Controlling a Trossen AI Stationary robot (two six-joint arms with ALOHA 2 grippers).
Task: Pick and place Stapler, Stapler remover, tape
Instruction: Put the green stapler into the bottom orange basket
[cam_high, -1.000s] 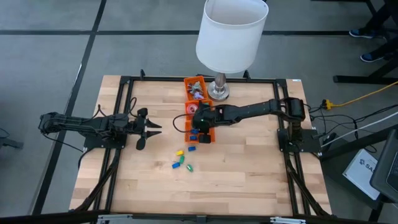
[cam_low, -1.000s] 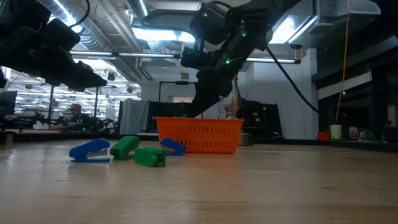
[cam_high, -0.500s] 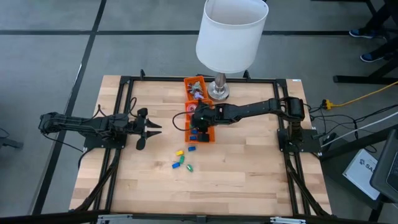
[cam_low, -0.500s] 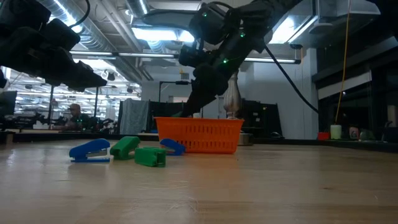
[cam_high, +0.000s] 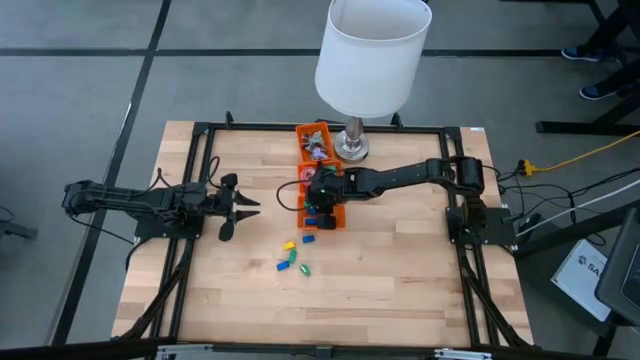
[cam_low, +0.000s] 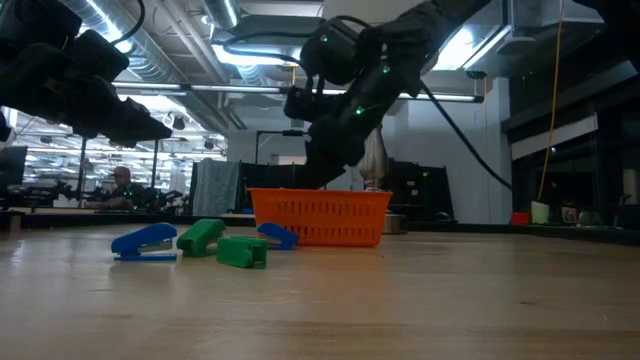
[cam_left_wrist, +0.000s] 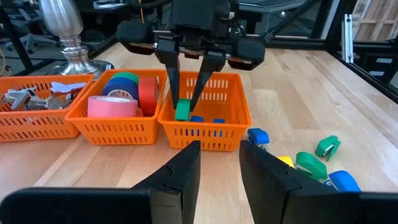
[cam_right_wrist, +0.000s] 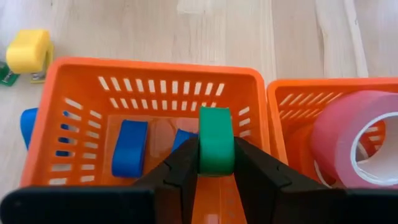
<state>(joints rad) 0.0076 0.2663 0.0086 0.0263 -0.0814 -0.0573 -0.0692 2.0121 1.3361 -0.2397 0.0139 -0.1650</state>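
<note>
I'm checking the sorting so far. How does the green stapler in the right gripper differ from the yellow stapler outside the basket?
The green stapler is clamped between the jaws of the right gripper above the end basket, while the yellow stapler lies loose on the table beside that basket. One is green, the other yellow. Both are small, rounded mini staplers of similar shape.

Lamp (cam_high: 370, 60) crowds basket row (cam_high: 322, 205); loose staplers (cam_high: 292, 256) nearby; table's near half (cam_high: 330, 310) open.
</note>
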